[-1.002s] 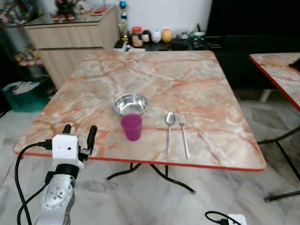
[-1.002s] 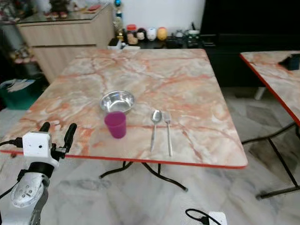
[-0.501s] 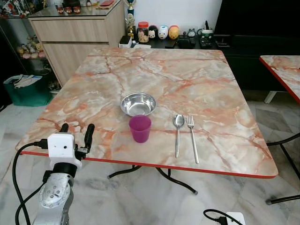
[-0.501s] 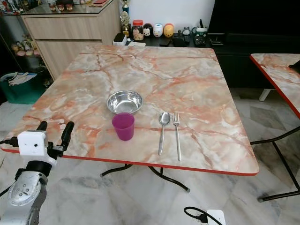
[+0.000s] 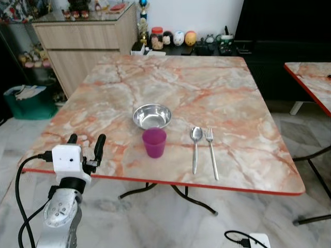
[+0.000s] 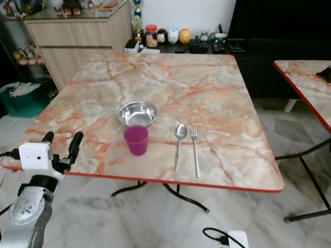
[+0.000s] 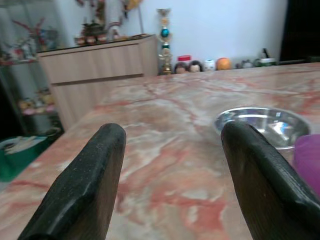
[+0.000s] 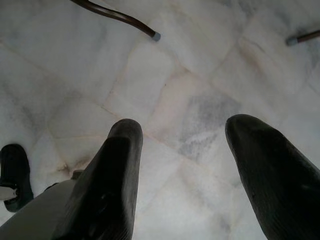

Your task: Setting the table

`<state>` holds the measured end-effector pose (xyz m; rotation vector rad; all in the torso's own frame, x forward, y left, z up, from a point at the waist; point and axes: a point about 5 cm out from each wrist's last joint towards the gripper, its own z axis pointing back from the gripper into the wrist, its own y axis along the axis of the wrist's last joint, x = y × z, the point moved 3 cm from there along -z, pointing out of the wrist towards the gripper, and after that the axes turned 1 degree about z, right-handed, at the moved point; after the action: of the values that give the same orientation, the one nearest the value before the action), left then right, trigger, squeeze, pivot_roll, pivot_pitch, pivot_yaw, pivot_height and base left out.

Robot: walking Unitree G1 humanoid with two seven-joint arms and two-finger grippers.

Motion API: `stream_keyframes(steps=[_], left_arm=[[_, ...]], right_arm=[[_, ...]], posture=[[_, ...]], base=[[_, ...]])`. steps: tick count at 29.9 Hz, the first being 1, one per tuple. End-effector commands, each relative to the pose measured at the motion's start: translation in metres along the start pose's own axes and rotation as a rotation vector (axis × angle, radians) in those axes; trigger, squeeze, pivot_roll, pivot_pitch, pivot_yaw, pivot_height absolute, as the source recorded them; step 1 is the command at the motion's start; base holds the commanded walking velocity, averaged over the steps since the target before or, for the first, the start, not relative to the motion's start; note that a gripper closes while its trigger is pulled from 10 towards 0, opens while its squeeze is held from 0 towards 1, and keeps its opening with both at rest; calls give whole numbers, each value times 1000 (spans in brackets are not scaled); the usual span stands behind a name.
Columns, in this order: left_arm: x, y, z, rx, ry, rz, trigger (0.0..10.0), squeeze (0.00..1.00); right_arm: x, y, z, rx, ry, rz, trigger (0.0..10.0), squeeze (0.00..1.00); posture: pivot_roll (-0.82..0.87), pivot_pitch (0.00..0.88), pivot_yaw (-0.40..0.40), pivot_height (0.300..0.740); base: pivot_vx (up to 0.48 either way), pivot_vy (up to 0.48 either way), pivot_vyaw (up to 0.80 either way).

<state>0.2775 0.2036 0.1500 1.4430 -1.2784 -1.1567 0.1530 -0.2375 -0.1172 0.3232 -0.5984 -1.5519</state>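
Note:
A steel bowl (image 5: 152,115) sits near the middle of the marble table (image 5: 217,88). Just in front of it stands a purple cup (image 5: 154,142). To their right lie a spoon (image 5: 195,146) and a fork (image 5: 212,156), side by side. My left gripper (image 5: 86,143) is raised at the table's front left edge, open and holding nothing. Through its wrist camera the bowl (image 7: 265,123) and the cup (image 7: 306,160) appear beyond the fingers. My right gripper (image 8: 192,165) hangs open over the floor tiles.
A second table (image 5: 313,82) stands to the right. A wooden sideboard (image 5: 85,44) is at the back left, with jars and figurines (image 5: 170,39) on a low dark shelf behind the table. A green bin (image 5: 28,102) sits on the left. The white housing of my right gripper is above the floor.
The camera has shifted a little between frames, so the whole scene moved in view. The items on the table have kept their places, but my left gripper has moved a little.

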Motion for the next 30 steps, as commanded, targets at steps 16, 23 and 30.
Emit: stream_keyframes(steps=[16,23,30], left_arm=[[3,1,-4,4,-15,10,10000,0],[5,3,-5,12,-20,14,10000,0],[5,4,-6,16,-20,16,10000,0]], right_arm=[[0,-2,1,4,-4,4,10000,0],[0,-2,1,3,-6,4,10000,0],[0,-1,1,4,-7,4,10000,0]], posture=[[7,0,4,740],[3,0,6,740],[9,0,1,740]], base=[[16,0,0],[270,0,0],[296,0,0]])
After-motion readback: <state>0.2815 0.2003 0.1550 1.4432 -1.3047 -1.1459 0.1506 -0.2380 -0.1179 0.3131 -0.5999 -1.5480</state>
